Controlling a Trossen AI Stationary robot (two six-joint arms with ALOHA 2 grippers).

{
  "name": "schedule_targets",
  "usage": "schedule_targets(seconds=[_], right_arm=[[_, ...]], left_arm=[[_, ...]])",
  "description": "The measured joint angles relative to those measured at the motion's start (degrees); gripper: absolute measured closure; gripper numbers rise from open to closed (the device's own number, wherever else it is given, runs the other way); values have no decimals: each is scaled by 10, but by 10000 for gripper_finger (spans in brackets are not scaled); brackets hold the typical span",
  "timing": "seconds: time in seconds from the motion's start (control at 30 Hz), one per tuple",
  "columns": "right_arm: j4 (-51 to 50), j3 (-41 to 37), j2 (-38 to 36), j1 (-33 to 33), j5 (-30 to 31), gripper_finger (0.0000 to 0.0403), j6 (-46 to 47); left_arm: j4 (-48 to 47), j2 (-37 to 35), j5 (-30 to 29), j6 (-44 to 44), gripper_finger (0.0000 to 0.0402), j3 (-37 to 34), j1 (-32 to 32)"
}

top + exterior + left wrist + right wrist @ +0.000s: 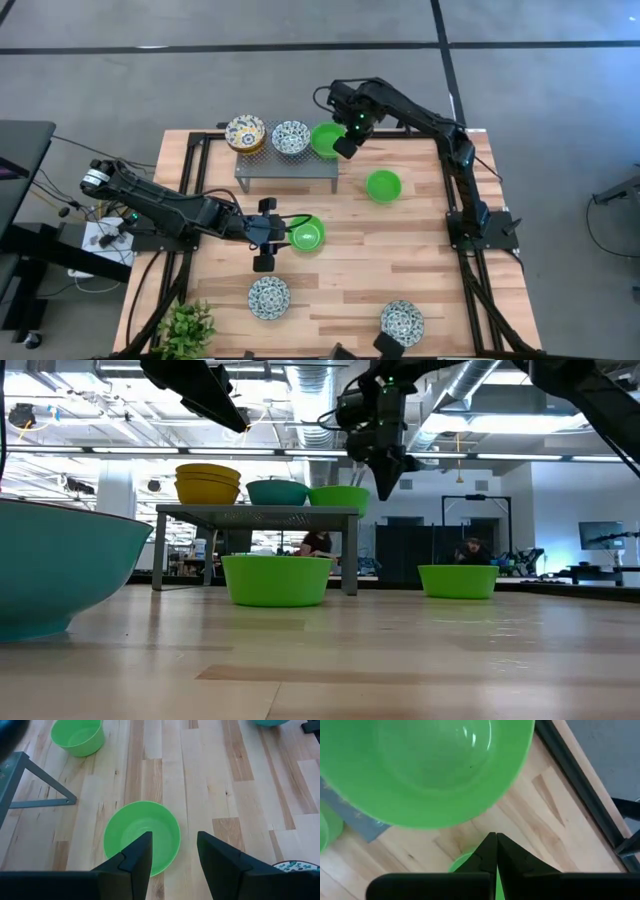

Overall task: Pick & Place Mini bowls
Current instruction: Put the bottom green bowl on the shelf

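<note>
- The grey stand (287,165) is in the upper middle of the high view. Three bowls are on it in a row: a yellow-cream patterned bowl (245,133) at the left end, a blue-and-white patterned bowl (290,137) in the middle, and a green bowl on the stand (325,140) at the right end.
- In the low view the yellow-cream one (207,483) looks like a stack of more than one bowl; how many, I cannot tell.
- The right gripper (345,146) is at the right end of the stand, just beside the green bowl there. In the right wrist view its two dark fingers (485,855) are pressed together with nothing between them, and this green bowl (427,770) fills the upper part of that frame.
- The left gripper (266,232) is in the middle left of the high view, just left of a second green bowl (307,234) that rests on the wooden table (400,270). In the left wrist view its fingers (137,855) stand apart, one over the near rim of this bowl (141,836); I cannot tell if they touch it.
- A third green bowl (383,185) is on the table right of the stand, well apart from both grippers.
- Two more blue-and-white bowls are near the bottom edge of the high view: one lower left (268,297), one lower right (401,321).
- A small green plant (186,327) is at the lower left corner of the table.
</note>
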Motion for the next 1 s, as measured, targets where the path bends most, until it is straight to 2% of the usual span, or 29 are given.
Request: schedule_targets(seconds=[0.27, 1.0], right_arm=[[53, 0, -2, -4, -2, 402, -2], [60, 0, -2, -5, -17, 403, -22]], left_arm=[[5, 0, 0, 0, 244, 0, 0], [8, 0, 0, 2, 244, 0, 0]])
